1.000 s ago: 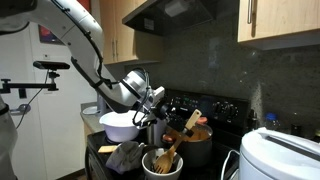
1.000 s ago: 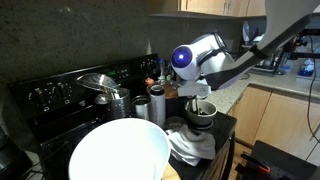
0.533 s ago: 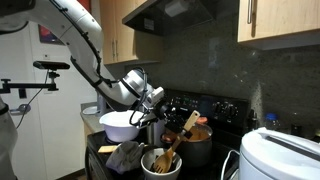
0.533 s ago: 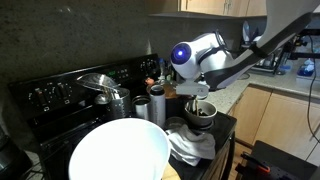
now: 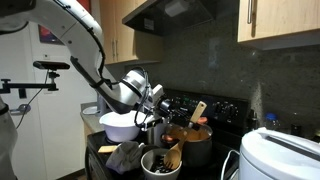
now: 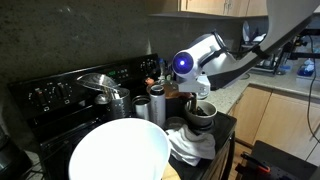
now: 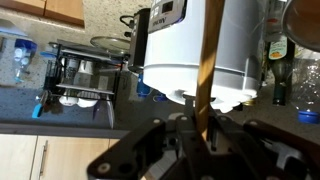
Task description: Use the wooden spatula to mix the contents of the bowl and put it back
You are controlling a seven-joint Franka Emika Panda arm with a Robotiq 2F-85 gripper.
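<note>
My gripper (image 7: 203,125) is shut on the slim handle of the wooden spatula (image 7: 207,60), which runs up out of the wrist view. In an exterior view the spatula's handle end (image 5: 198,110) is raised above the stove, to the right of the gripper (image 5: 160,112). The small white bowl (image 5: 160,163) with dark contents sits below at the front. In an exterior view the gripper (image 6: 195,93) hovers just above the bowl (image 6: 202,114). The spatula is hard to make out there.
A large white mixing bowl (image 5: 120,125) (image 6: 118,155) stands beside the small bowl. A grey pot with orange-red contents (image 5: 192,145) is behind it. Metal cups (image 6: 140,105), a crumpled cloth (image 6: 190,145), a white rice cooker (image 5: 280,155) (image 7: 190,50) and the black stove (image 6: 60,95) crowd the area.
The spatula has risen slightly, and its handle end now stands higher and a little further right. The gripper has shifted slightly with it.
</note>
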